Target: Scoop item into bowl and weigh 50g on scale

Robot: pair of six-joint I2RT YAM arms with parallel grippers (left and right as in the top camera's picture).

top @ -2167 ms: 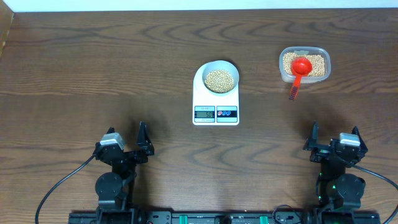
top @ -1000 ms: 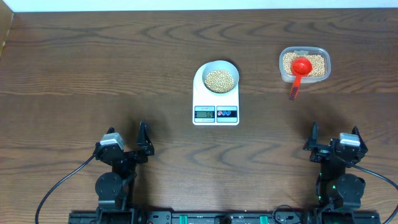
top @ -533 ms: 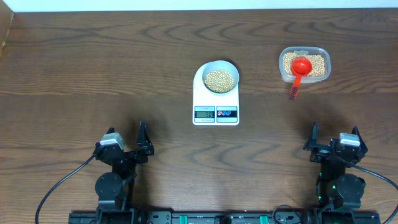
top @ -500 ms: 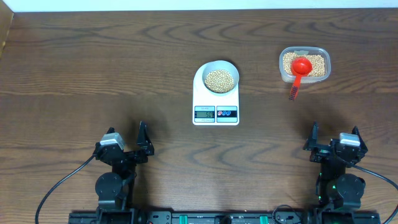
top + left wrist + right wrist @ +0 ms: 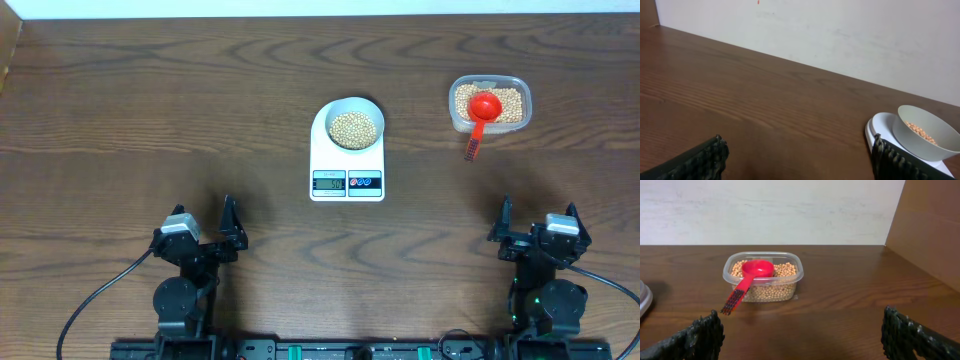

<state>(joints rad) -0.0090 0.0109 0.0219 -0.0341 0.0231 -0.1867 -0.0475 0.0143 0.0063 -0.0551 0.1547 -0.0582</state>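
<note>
The white bowl (image 5: 356, 124) (image 5: 927, 131) stands on the white scale (image 5: 347, 180) (image 5: 878, 125) at the table's middle and holds a layer of tan beans (image 5: 355, 128) (image 5: 918, 131). More beans (image 5: 505, 101) (image 5: 767, 291) fill a clear plastic tub (image 5: 490, 104) (image 5: 763, 276) at the back right. A red scoop (image 5: 483, 108) (image 5: 754, 271) rests in the tub, its handle hanging over the front rim. My left gripper (image 5: 204, 225) (image 5: 797, 160) is open at the near left. At the near right my right gripper (image 5: 538, 220) (image 5: 802, 335) stands open. Both are empty and far from the things.
A white wall runs behind the table's far edge in both wrist views. A brown cardboard panel (image 5: 932, 225) stands at the right side. Dark wood table (image 5: 150, 110) lies bare between the grippers and the scale.
</note>
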